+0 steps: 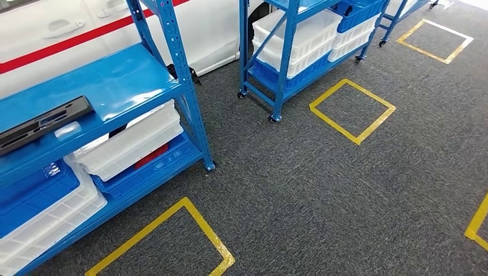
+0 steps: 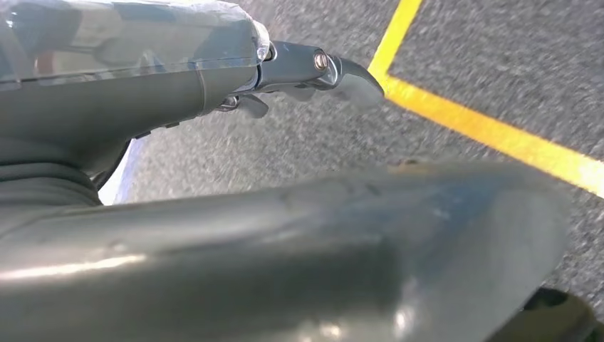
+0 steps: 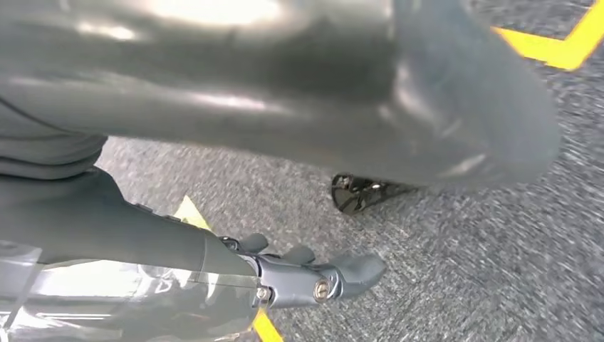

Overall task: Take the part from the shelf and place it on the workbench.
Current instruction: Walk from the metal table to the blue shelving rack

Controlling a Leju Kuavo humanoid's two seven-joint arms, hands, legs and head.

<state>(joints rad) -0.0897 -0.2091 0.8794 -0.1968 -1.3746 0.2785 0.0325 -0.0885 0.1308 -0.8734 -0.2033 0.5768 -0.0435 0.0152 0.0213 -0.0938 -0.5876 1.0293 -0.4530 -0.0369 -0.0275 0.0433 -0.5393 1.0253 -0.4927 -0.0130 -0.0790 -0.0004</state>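
Both hands, left and right, hung empty with fingers loosely apart, since the black part lay untouched on the blue shelf.

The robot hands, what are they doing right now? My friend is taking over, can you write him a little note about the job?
Left robot hand: hangs over the carpet, holding nothing; how far its fingers are curled is hard to tell.
Right robot hand: the same, hanging over the carpet, nothing in it.
The part, a flat black piece, lies on the top board of the blue shelf, at the left of the head view.
Done: nothing yet; the part is untouched.
Left: reach the shelf, grip the part, carry it to the workbench and set it down.
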